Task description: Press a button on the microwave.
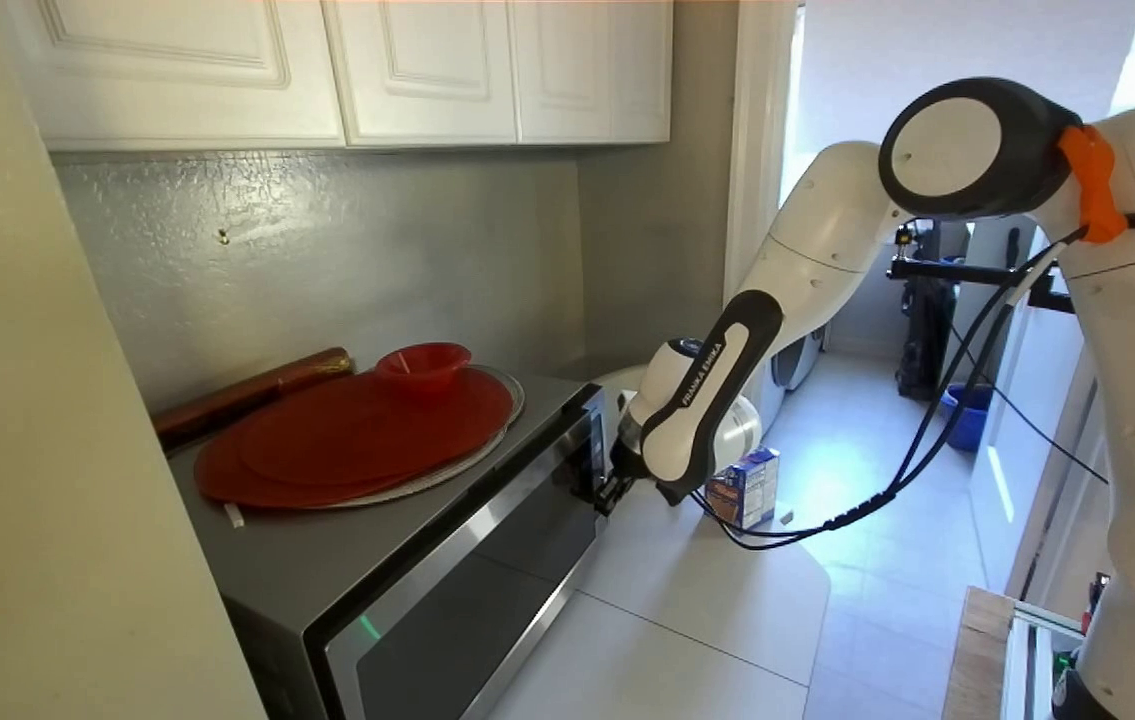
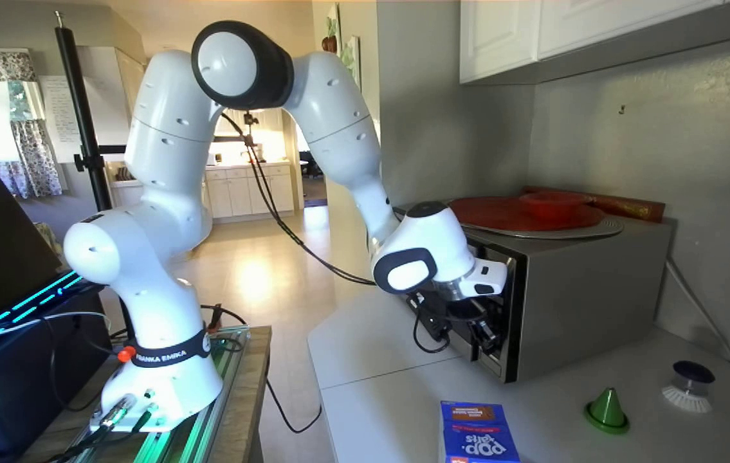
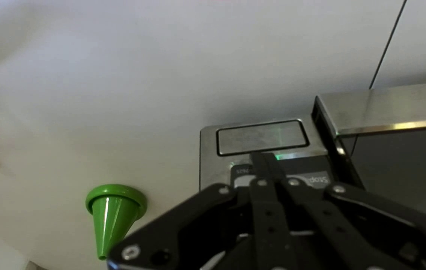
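The silver-grey microwave (image 1: 257, 560) stands on the counter, and its side shows in an exterior view (image 2: 590, 308). Its narrow control strip (image 3: 213, 150) shows in the wrist view, with a dark panel, the word "Stop" and a large outlined rectangular button (image 3: 261, 138). My gripper (image 3: 263, 155) is shut and empty. Its fingertips lie over the strip beside the rectangular button's edge. I cannot tell whether they touch it. In both exterior views, the gripper (image 1: 607, 495) is at the control end of the microwave front (image 2: 490, 337). The fingers hide much of the dark panel.
Red mats (image 1: 347, 440) and a red bowl (image 1: 424, 365) lie on the microwave. A blue box (image 2: 477, 434), a green cone (image 2: 608, 411) and a brush (image 2: 689, 389) stand on the counter. White cabinets (image 1: 427, 75) hang above. Cables (image 1: 827, 525) loop from the arm.
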Action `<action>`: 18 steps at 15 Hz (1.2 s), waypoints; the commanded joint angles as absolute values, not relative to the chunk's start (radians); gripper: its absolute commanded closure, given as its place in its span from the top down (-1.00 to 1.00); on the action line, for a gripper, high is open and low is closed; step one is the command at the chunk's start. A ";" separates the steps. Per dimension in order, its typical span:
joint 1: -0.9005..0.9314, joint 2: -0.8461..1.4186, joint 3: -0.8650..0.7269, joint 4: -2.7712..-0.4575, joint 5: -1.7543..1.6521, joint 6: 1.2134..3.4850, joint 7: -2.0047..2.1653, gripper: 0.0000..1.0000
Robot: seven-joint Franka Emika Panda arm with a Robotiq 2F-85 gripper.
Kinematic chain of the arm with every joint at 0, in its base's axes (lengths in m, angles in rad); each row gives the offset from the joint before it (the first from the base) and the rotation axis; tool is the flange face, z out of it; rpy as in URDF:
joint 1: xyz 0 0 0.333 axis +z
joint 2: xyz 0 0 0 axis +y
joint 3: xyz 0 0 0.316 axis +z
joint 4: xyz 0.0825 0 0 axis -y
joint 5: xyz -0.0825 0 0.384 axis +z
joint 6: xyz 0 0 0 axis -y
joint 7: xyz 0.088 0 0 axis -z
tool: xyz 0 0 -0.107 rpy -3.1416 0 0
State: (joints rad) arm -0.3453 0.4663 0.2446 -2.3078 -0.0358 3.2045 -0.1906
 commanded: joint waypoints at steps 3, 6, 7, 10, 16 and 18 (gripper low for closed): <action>-0.519 0.525 0.413 -2.320 -0.047 3.401 -0.184 -1.00; -0.540 0.539 0.424 -2.328 -0.051 3.436 -0.187 -1.00; -0.520 0.536 0.391 -2.330 -0.116 3.438 -0.123 -1.00; -0.437 0.489 0.288 -2.346 -0.138 3.359 -0.133 -1.00; -0.366 0.319 0.168 -2.423 -0.132 3.112 -0.191 -1.00; -0.435 0.244 0.233 -2.468 -0.125 3.037 -0.237 -1.00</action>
